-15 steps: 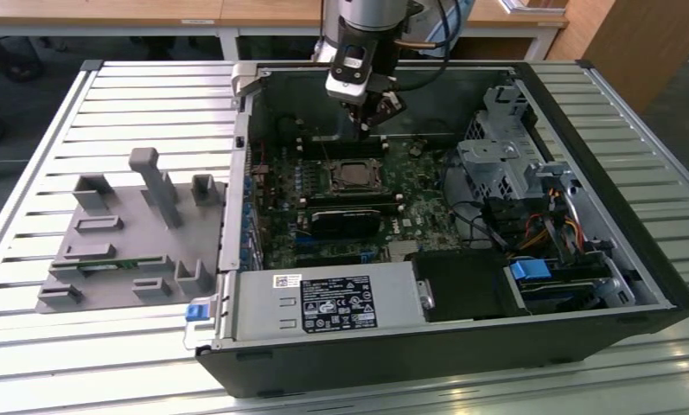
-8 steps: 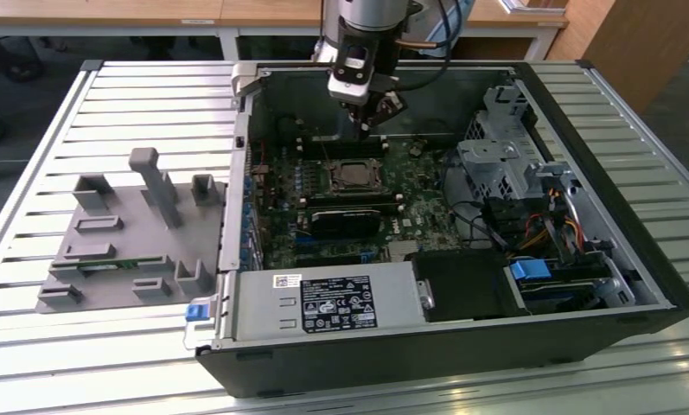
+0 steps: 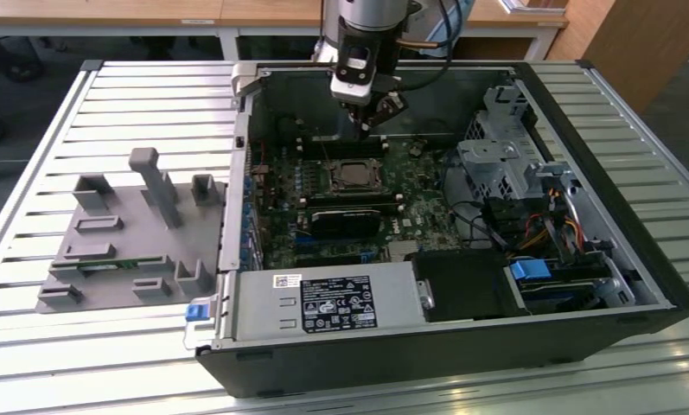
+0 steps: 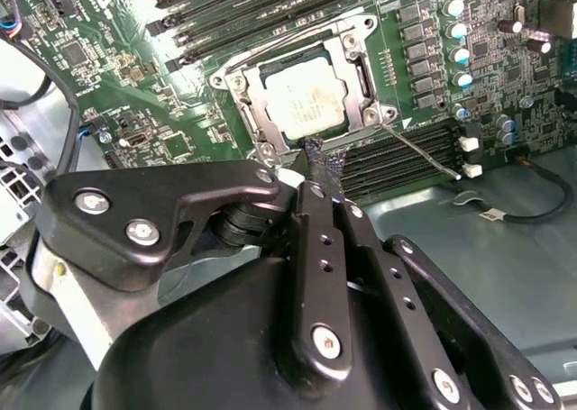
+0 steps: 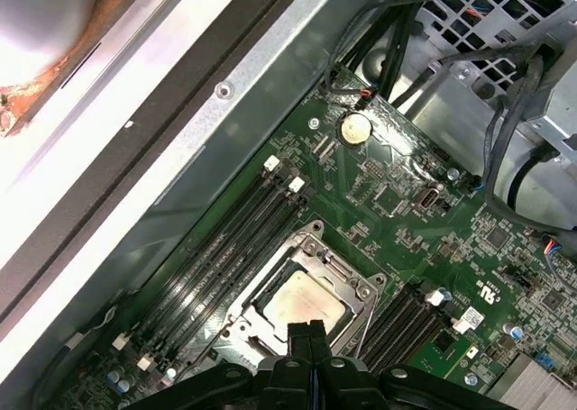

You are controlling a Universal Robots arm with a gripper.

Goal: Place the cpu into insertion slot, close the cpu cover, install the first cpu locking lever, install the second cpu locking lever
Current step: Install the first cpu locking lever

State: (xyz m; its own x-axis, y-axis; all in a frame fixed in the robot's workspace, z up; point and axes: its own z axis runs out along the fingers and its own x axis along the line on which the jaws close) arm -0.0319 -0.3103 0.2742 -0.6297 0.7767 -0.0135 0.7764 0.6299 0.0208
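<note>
The cpu lies flat in the insertion slot on the green board, its dull silvery top showing. The cpu cover is folded down around it as a metal frame, and the same chip and frame appear in the first wrist view. My gripper hovers just above the socket's edge, shut, with nothing between its black fingers. In the exterior view the gripper hangs over the back of the open case, a little behind the socket. A thin metal rod sticks out from one socket corner.
Long black memory slots flank the socket on both sides. The case wall, a drive cage with cables and the power supply ring the board. A grey plastic fixture stands on the slatted table at the exterior view's left.
</note>
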